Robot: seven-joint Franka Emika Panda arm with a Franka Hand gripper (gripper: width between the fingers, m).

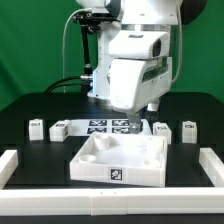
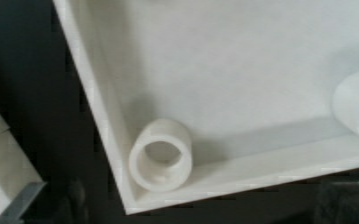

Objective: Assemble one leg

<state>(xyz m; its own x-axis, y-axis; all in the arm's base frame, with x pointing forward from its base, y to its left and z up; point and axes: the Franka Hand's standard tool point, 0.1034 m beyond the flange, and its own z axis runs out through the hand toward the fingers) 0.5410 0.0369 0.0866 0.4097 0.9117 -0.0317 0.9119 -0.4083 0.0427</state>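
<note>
Several small white legs with black tags stand in a row on the black table, two at the exterior view's left [image 1: 35,126] and two at its right [image 1: 188,130]. None shows in the wrist view. The white square panel [image 1: 120,160] with a raised rim lies in front of them. My gripper [image 1: 150,108] hangs above the right side of the panel, and holds nothing. The wrist view looks down into the panel [image 2: 229,80], with a round socket [image 2: 158,155] in its corner. My gripper [image 2: 185,215] is open, its dark fingers blurred at the frame's two corners.
The marker board [image 1: 108,126] lies flat between the two pairs of legs. Low white walls [image 1: 14,165] border the table on the left, right and front. A second round socket [image 2: 357,110] shows at the edge of the wrist view.
</note>
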